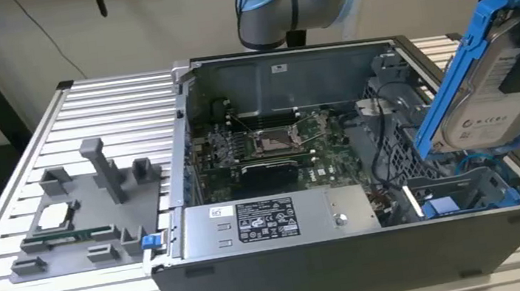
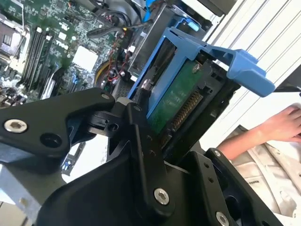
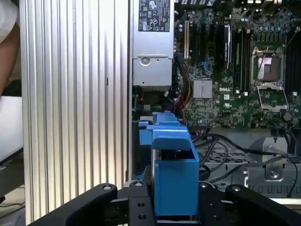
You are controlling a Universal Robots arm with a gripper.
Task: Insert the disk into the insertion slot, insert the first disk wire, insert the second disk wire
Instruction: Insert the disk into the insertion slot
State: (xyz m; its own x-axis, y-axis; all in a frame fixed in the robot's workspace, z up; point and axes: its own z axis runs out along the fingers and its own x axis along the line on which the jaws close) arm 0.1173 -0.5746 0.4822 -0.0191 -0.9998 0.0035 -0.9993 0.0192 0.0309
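Presently, item: the disk [image 1: 496, 90], a silver body with a white label, clipped in a blue carrier frame.
Location: in the air, tilted steeply on edge, above the insertion slot [image 1: 460, 199] at the exterior view's right end of the open computer case [image 1: 355, 268]. Its lower end is near the bay and not seated in it.
Holder: the gripper [image 3: 176, 205], closed on the disk, with a black finger on each long side of the carrier in the first wrist view. The exact pad contact is hidden, probably on the blue frame rather than the metal.
Underside: green circuit board [image 2: 176, 101], bare in the second wrist view.
Handling, as judged: dense and rigid for its size, with no give in the body. The plastic frame may flex a little, and the board face and connector edge are fragile. Best held by the carrier's side rails, clear of the board.
Nearby: motherboard [image 1: 270, 140], power-supply box [image 1: 269, 219], and a person's hand [image 2: 284, 125] outside the case.
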